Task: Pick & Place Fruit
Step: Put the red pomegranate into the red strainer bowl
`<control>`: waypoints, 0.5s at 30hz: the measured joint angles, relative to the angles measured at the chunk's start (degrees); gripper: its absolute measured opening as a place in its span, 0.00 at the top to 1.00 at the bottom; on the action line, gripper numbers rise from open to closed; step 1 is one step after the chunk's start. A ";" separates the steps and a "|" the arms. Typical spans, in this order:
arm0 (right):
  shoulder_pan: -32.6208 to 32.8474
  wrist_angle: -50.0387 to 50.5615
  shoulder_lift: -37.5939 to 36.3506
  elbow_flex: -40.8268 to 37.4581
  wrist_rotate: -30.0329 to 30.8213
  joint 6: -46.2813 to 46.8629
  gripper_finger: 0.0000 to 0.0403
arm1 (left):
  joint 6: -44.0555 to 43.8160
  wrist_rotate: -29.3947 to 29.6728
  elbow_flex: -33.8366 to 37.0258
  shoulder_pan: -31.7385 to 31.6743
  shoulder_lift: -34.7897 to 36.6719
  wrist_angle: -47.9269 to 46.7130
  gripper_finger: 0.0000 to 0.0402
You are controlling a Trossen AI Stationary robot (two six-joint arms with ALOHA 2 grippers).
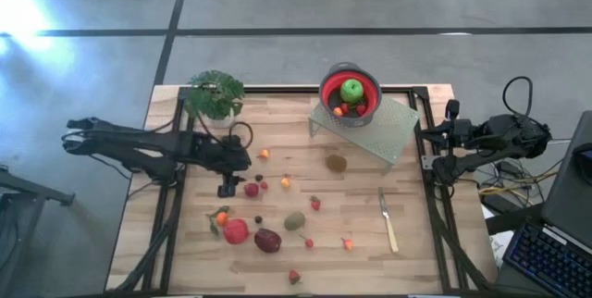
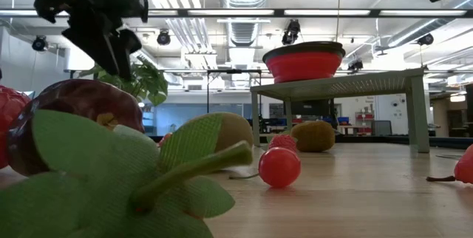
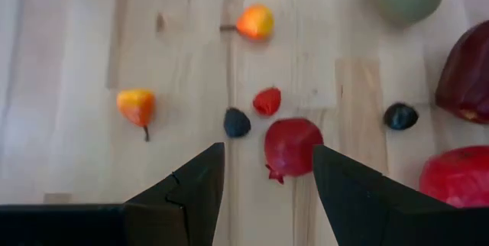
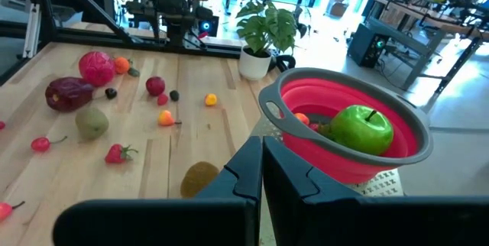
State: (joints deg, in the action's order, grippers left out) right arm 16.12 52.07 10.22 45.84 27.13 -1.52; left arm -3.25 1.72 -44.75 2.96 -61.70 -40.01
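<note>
Currently the left gripper (image 3: 266,192) hovers, jaws apart and empty, over a small dark-red round fruit (image 3: 291,145) on the wooden table (image 1: 361,233). Next: descend, close, carry to the red collapsible bowl (image 1: 350,104) holding a green apple (image 1: 351,91). Right gripper (image 4: 262,171) parked shut beside the bowl.

Two dark arms, black cables looped; left tool (image 3: 267,192) matte black, angular fingers.

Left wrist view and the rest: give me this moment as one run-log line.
left gripper: open, above small dark-red round fruit | right gripper: shut, parked by red collapsible bowl | shiny green apple: in bowl
</note>
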 joint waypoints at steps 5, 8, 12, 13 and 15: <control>0.00 0.00 0.00 0.00 0.00 0.00 0.98 | -0.23 -2.50 0.00 0.17 -3.87 0.07 0.49; 0.00 0.00 0.00 0.00 -0.02 0.00 0.98 | -0.28 -2.67 0.00 0.46 -6.31 0.13 0.49; 0.00 0.00 0.00 0.00 -0.02 0.00 0.98 | -0.28 -3.37 0.00 1.10 -9.91 0.40 0.49; -0.01 0.00 0.00 0.00 -0.01 0.00 0.98 | -0.28 -3.76 0.00 1.33 -10.81 0.58 0.49; 0.00 0.00 0.00 0.00 -0.02 0.00 0.98 | -0.26 -4.48 0.02 1.78 -12.45 0.70 0.49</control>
State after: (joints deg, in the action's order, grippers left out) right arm 16.12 52.07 10.22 45.84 27.11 -1.52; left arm -3.51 -2.76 -44.73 4.74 -74.15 -39.31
